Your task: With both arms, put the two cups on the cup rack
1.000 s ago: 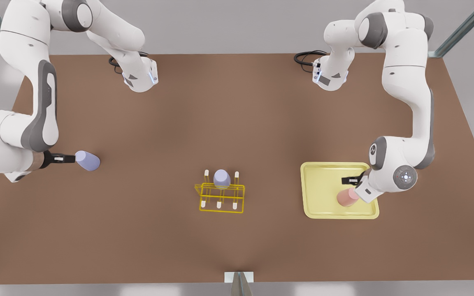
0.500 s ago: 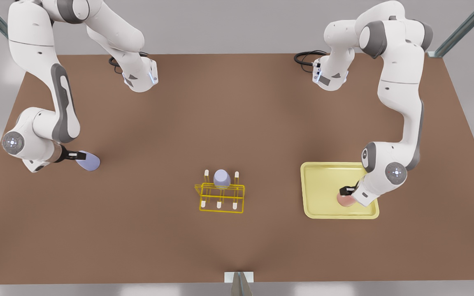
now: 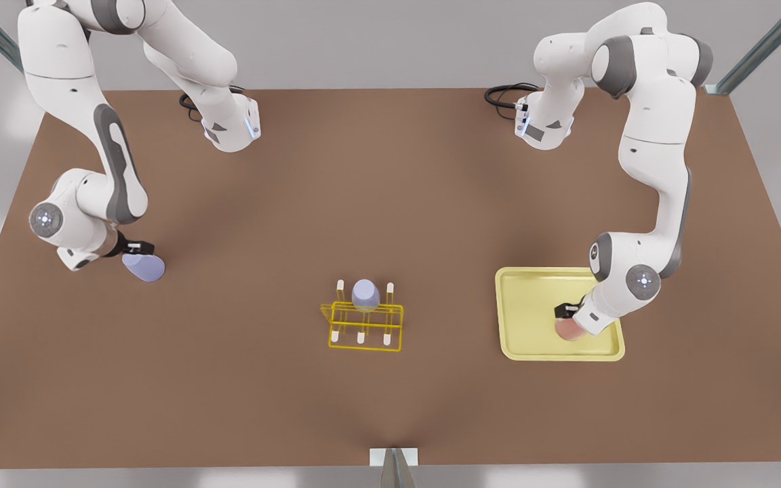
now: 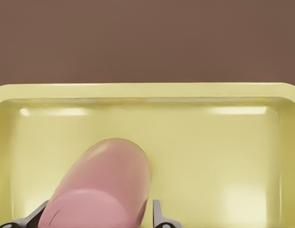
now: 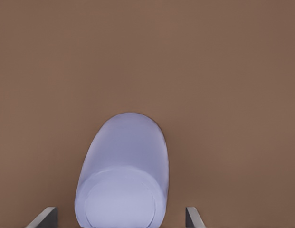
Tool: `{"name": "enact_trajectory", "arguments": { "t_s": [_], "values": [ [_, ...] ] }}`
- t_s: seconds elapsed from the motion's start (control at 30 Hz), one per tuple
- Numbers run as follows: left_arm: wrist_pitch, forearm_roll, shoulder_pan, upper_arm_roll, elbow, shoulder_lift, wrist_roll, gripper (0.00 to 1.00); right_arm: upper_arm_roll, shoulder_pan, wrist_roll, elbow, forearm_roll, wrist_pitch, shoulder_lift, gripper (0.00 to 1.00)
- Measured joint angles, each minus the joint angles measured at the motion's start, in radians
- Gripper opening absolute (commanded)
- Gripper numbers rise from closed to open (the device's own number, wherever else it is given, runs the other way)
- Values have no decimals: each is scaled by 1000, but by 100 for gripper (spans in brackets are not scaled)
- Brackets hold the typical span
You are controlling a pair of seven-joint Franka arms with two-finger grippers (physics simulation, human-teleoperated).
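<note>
Brown table (image 3: 390, 203) | left pincer (image 3: 565, 313) agape – pink cup (image 3: 569, 329) | right pincer (image 3: 138, 248) agape – lavender cup (image 3: 144, 267)

Pale lavender cup (image 3: 144, 267), soft pink cup (image 3: 569, 329), pale-yellow tray (image 3: 533, 305), bright-yellow rack (image 3: 363, 325), plain brown tabletop (image 3: 390, 203).

Soft, even overhead light; faint shadows pool under both arms on the table (image 3: 390, 203); the tray (image 4: 147, 90) shows mild glare.
</note>
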Motion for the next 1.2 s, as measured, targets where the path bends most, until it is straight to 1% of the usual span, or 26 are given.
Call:
{"name": "enact_trajectory", "arguments": {
  "t_s": [0.03,0.1,0.23,0.3,0.93,1.0,1.1,1.13,1.17,1.2],
  "values": [
    [1,0,0,0,0,0,0,95,0,-3,0,-8,0,18,3,100],
    [3,0,0,0,0,0,1,93,0,-6,-1,-17,0,47,10,100],
    [4,0,0,0,0,0,3,93,1,-13,-1,-21,0,82,31,100],
    [5,0,0,0,0,2,4,90,1,-15,-1,-21,0,93,42,100],
    [40,4,0,0,7,15,5,90,2,-22,0,-24,-5,123,87,100],
    [50,3,-1,0,7,15,5,90,2,-23,0,-25,-4,124,87,93],
    [61,4,-1,0,6,17,5,91,2,-23,-3,-25,-2,125,86,79],
    [64,4,-1,0,6,17,5,90,2,-23,-5,-24,0,126,87,76],
    [67,5,-1,0,6,17,5,90,2,-23,-7,-23,1,126,87,76],
    [72,5,-1,0,6,18,4,86,3,-23,-9,-22,1,126,88,76]
  ]
}}
